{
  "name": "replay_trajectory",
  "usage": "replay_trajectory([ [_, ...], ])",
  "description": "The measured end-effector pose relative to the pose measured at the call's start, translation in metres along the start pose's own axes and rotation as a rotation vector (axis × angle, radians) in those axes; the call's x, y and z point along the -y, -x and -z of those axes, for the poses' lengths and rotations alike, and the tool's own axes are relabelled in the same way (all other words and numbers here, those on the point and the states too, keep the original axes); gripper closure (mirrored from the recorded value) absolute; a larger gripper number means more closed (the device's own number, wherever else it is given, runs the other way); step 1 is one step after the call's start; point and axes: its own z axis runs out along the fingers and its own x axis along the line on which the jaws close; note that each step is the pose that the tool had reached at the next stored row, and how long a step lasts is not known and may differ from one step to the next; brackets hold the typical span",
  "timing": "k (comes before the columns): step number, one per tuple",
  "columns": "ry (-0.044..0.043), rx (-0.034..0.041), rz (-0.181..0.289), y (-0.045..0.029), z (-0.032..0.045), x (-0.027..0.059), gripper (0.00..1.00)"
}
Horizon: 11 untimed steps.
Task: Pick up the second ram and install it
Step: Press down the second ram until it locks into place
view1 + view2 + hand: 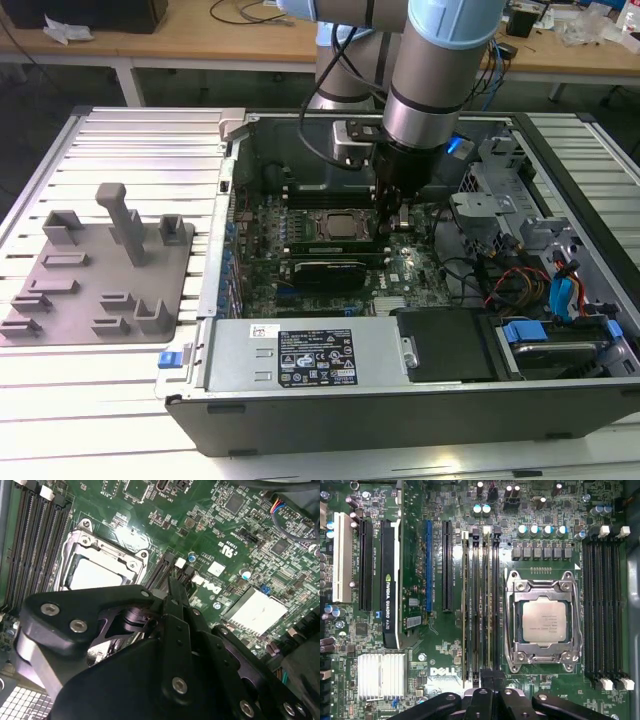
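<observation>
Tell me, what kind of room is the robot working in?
Probably a workshop or lab for putting computers together. An open computer case lies on a slatted metal table, with its green motherboard showing. A grey fixture tray sits beside it, and wooden benches with cables stand behind.

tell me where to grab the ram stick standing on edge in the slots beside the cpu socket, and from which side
Take the ram stick by its upper long edge, probably near mid-length, pinching its two flat faces and coming straight down from above. It stands on edge in the motherboard, with neighbouring slots close alongside and the cpu socket beyond, so only the upper edge looks free.
</observation>
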Motion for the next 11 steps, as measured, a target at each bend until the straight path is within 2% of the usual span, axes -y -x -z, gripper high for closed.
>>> replay_trajectory([
  [4,0.0,0.0002,0.0,0.0,-0.005,0.0002,0.92],
  [11,-0.0002,0.0002,0.0,0.0,-0.0084,0.0004,0.92],
])
